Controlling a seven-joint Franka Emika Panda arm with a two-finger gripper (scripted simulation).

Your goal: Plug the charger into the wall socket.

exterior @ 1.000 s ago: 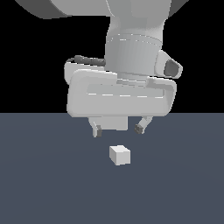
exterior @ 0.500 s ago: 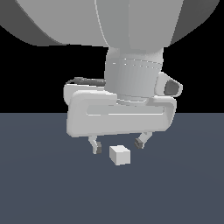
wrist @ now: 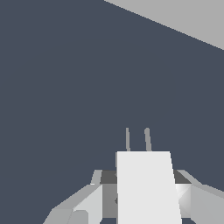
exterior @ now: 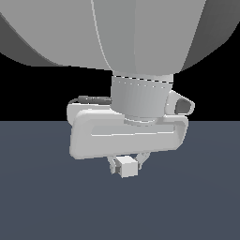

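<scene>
The charger (exterior: 127,167) is a small white cube low on the dark floor in the exterior view. My gripper (exterior: 127,164) is down over it, with one finger against each side of the cube, shut on it. In the wrist view the charger (wrist: 146,183) fills the space between the fingers (wrist: 98,197), and two thin grey prongs (wrist: 137,140) stick out of its far face. A pale grey surface (wrist: 188,17) shows in one corner of the wrist view; I cannot tell whether it is the wall socket. No orange dot is in view.
The dark blue-grey floor (exterior: 47,201) spreads around the charger. The arm's large white body (exterior: 117,33) fills the upper part of the exterior view and hides what lies behind it.
My gripper has come down over the charger and its fingers have closed in from wide apart to the cube's sides. The cube has stayed in place.
</scene>
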